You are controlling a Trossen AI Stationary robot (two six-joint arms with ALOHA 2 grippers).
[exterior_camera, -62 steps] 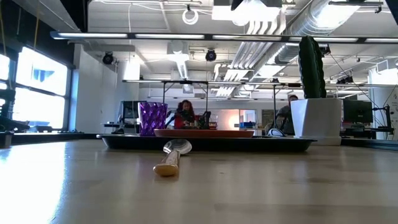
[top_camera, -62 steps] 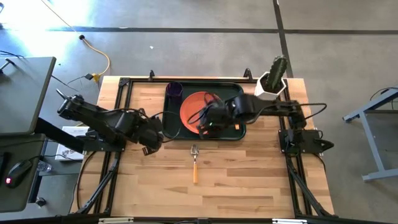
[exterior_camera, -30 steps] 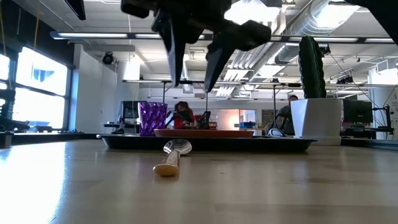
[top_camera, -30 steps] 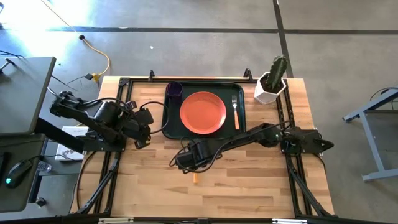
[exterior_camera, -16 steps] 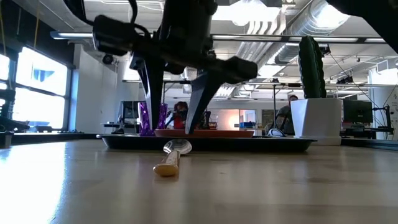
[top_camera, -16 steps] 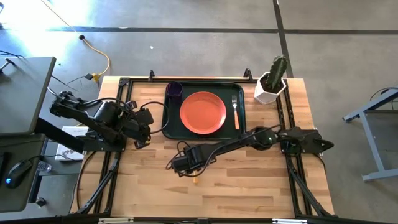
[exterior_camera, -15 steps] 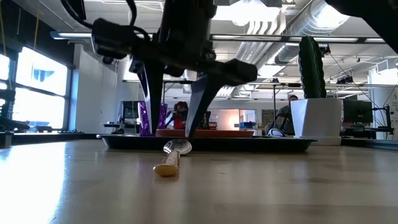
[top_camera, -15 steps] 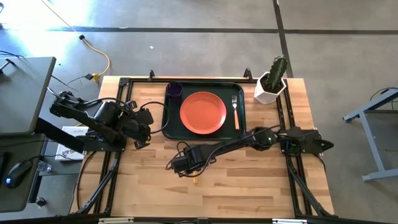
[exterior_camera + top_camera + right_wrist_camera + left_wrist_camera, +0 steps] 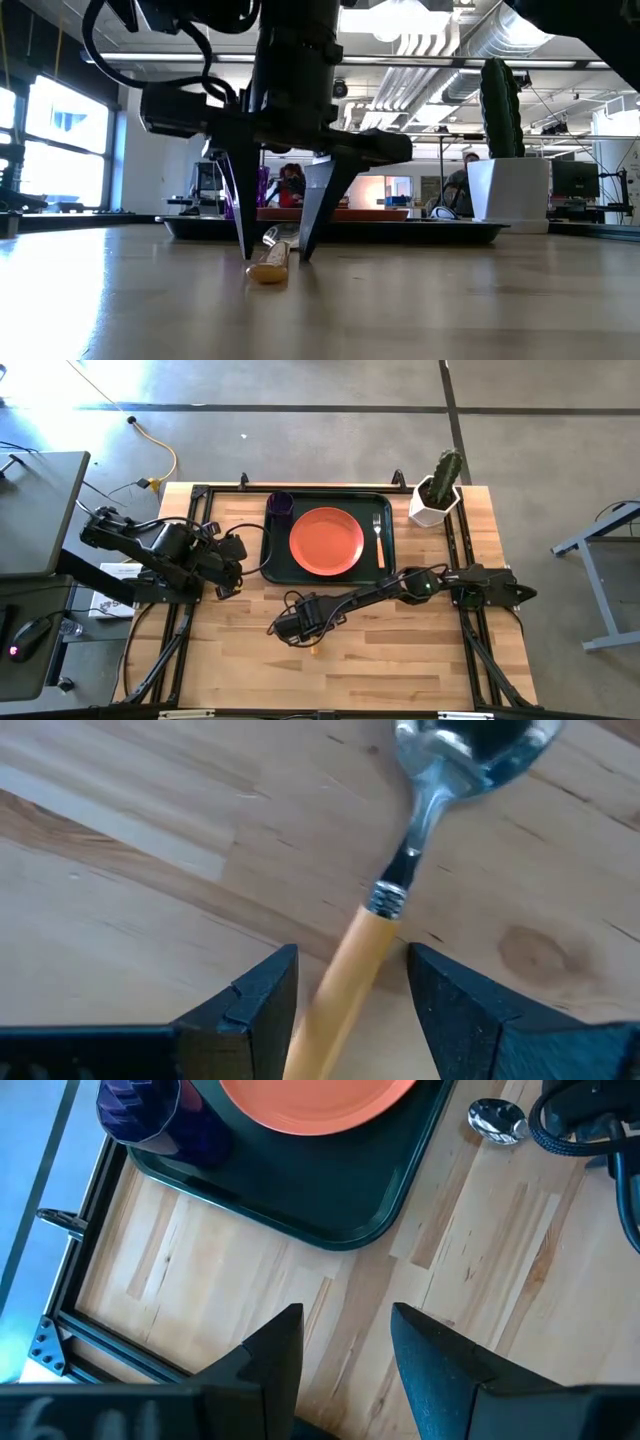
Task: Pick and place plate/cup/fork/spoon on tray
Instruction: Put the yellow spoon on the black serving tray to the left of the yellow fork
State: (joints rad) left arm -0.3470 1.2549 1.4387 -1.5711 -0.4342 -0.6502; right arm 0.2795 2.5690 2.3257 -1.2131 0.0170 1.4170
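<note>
Tray [image 9: 273, 555] sits upper centre of the high view, on the far half of the table [image 9: 400, 660]. In it: plate [image 9: 326, 540] in the middle, cup [image 9: 280, 504] in its upper-left corner, fork [image 9: 378, 538] along its right side, tines toward the top of the frame. White pot with cactus [image 9: 437, 490] stands on the table just right of the tray, outside it.

Spoon [image 9: 314, 647] is on bare wood below the tray, centre frame, mostly hidden under the right arm in the high view. Low view shows it lying flat, handle end toward the camera, bowl toward the tray.

Right gripper [image 9: 272, 255] is down at the spoon, arm stretched low from the right edge of the table toward centre. Jaws are part open, one finger on each side of the orange handle, tips at or near the wood; nothing gripped. Right wrist view: handle runs between the two fingers [image 9: 262, 1000], close to the left one at the bottom of the frame.

Left gripper [image 9: 226, 565] is parked at the left of the table, level with the tray's lower-left corner. Its jaws are parted, holding nothing; the wrist view looks over that tray corner.

Surface is light butcher-block wood on a black frame. Beyond it: grey concrete floor, open office with exposed ducts, people seated at desks far back in the low view.
</note>
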